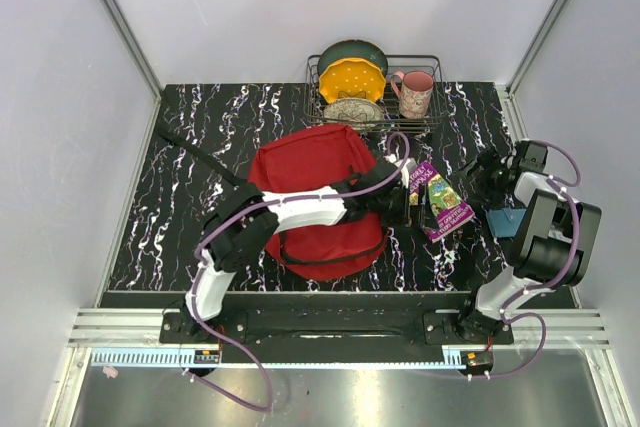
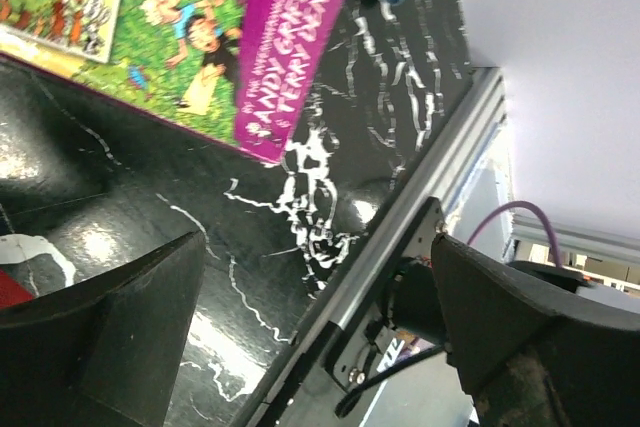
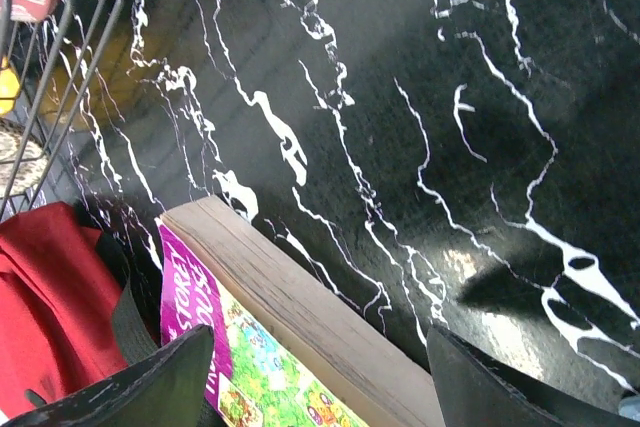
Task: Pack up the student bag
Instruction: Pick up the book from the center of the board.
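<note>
Bag (image 1: 310, 162) just left of left tool (image 1: 412, 207)

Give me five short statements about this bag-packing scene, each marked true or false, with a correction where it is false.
1. The book lies on the table beside the student bag, not inside it. True.
2. The left gripper is clamped on the book. False: it is open and empty, next to the book.
3. The pink mug sits in the dish rack. True.
4. The yellow plate lies flat on the table in front of the bag. False: it stands in the dish rack, behind the bag.
5. The right gripper is shut. False: it is open, with nothing in it.
</note>
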Controlling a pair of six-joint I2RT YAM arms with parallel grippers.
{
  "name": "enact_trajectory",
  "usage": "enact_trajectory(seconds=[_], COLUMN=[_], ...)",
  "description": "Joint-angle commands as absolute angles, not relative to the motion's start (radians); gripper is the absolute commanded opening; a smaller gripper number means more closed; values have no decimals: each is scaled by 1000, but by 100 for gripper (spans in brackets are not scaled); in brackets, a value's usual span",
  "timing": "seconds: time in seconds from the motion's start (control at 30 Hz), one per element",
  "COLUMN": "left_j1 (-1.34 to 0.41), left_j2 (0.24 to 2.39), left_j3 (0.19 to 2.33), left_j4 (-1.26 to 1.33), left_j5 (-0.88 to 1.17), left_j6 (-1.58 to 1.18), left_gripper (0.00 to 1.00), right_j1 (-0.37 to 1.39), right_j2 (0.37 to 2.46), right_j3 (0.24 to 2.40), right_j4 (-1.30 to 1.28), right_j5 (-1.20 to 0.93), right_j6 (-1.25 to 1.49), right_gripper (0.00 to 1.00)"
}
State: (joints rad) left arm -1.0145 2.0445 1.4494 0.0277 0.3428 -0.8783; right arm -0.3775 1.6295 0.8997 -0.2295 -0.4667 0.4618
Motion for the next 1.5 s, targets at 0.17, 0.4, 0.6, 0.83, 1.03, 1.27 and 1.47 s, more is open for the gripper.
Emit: enact_trajectory(seconds=[0.17, 0.4, 0.6, 0.83, 1.03, 1.27, 1.47], left_j1=[-1014, -1006, -1002, -997, -1000, -999, -999], left_j2=[2172, 2279, 2341, 2330, 2295, 2270, 2305], left_j3=[1499, 1626, 1706, 1692, 1687, 1672, 1726], left_j4=[121, 92, 61, -39, -178, -216, -186], left_j5=[314, 334, 351, 270, 126, 51, 107], left_j6=[-985, -1005, -994, -996, -982, -985, -962], left_gripper=[99, 99, 99, 99, 99, 99, 99], right_j1=[-373, -373, -373, -373, -371, -373, -368], right_j2=[1689, 1773, 1750, 1732, 1697, 1657, 1614], right_j3=[991, 991, 910, 831, 785, 770, 684], right_j4=[-202, -190, -134, -152, -166, -175, -75], right_j5=[-519, -571, -623, -575, -554, -560, -635], right_j6=[431, 429, 474, 477, 477, 477, 563], right_gripper=[94, 94, 94, 92, 88, 86, 77])
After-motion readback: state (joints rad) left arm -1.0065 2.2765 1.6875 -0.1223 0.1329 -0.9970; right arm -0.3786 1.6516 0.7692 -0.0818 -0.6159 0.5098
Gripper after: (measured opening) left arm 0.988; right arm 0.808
